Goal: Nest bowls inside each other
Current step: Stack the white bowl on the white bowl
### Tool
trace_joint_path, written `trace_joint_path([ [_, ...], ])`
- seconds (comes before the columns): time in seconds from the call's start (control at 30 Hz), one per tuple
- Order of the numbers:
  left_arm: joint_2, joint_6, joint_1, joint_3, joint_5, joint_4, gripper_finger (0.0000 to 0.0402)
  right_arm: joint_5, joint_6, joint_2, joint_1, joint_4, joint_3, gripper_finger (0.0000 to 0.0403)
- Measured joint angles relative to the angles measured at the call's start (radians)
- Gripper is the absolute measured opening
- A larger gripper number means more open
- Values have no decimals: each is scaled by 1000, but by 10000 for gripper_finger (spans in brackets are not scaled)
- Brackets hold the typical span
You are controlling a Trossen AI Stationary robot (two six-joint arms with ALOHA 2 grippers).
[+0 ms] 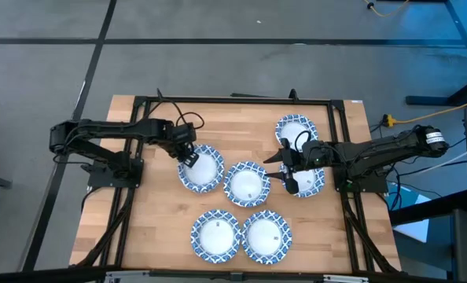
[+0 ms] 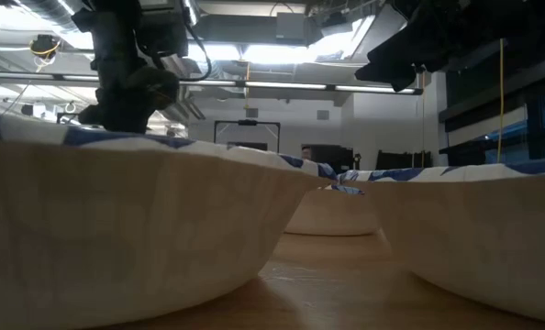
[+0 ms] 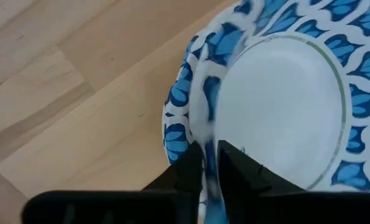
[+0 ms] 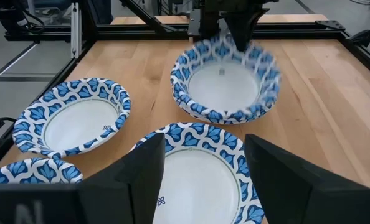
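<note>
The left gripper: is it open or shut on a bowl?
Shut: the left gripper pinches the patterned rim of the bowl between its fingers.

Both of the 2 arms are black and built of jointed segments, with thin dark cables looping near each wrist. The left end effector (image 1: 189, 157) has 2 flat black fingers; the right end effector (image 1: 284, 178) has broad, wedge-shaped black fingers.

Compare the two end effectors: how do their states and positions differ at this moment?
The left end effector is shut on a bowl, pinching its rim; the right end effector is open and holds nothing. The left is at the bowl's edge; the right hangs over another bowl. Both have dark fingers.
</note>
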Motion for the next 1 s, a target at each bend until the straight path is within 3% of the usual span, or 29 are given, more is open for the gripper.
trace_joint_path([
  [0.27,0,48,0,0,-5,0,134,0,0,0,0,0,0,220],
  [0.37,-16,77,0,0,-57,-7,157,19,8,-2,1,-3,0,220],
  [0.57,-117,124,0,0,-185,17,161,161,108,-69,-5,-130,0,220],
  [0.7,-203,144,-3,0,-211,91,162,183,155,-162,-28,-223,0,220],
  [1.0,-310,208,-67,0,-371,211,162,226,214,-357,-82,-435,1,220],
])
